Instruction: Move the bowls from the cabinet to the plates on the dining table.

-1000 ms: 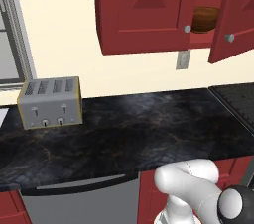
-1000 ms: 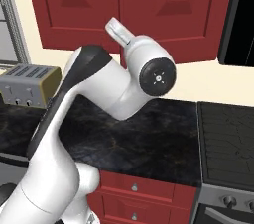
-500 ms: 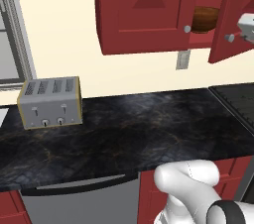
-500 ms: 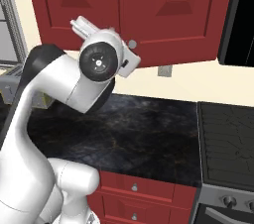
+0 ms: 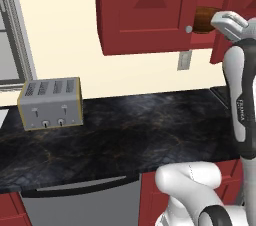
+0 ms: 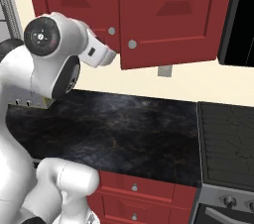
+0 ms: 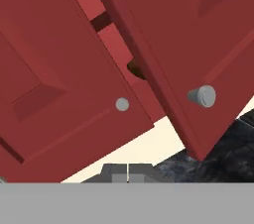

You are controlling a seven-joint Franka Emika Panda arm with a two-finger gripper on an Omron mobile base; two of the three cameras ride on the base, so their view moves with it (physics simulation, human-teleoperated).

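A dark red wall cabinet (image 5: 145, 10) with raised-panel doors hangs above a black marbled stone bench (image 5: 125, 130). Its right-hand door (image 7: 198, 44) stands ajar, swung out toward the room, while the door to the left of it (image 7: 64, 84) is shut; each carries a small round silver knob near the gap. Through that gap, inside the cabinet, sits a deep, glossy dark brown wooden bowl (image 5: 206, 19), partly hidden by the door edges. In the hand view it shows as a dark sliver (image 7: 136, 71) between the two doors.

The white arm's end effector (image 7: 128, 172) is raised to cabinet height, just in front of the doors and below the bowl. Its two finger tips are pressed together with nothing between them. In the left base view the white hand (image 5: 231, 24) sits just right of the bowl, in front of the open door. In the right base view the hand (image 6: 101, 53) points toward the knobs at the lower edge of the cabinet.

On the bench, well to the left of the cabinet, stands a boxy silver four-slot toaster (image 5: 51, 102). A grey wall outlet (image 5: 184, 60) is fixed just below the cabinet. To the right of the cabinet, a black stove top (image 6: 228, 139) adjoins the bench.
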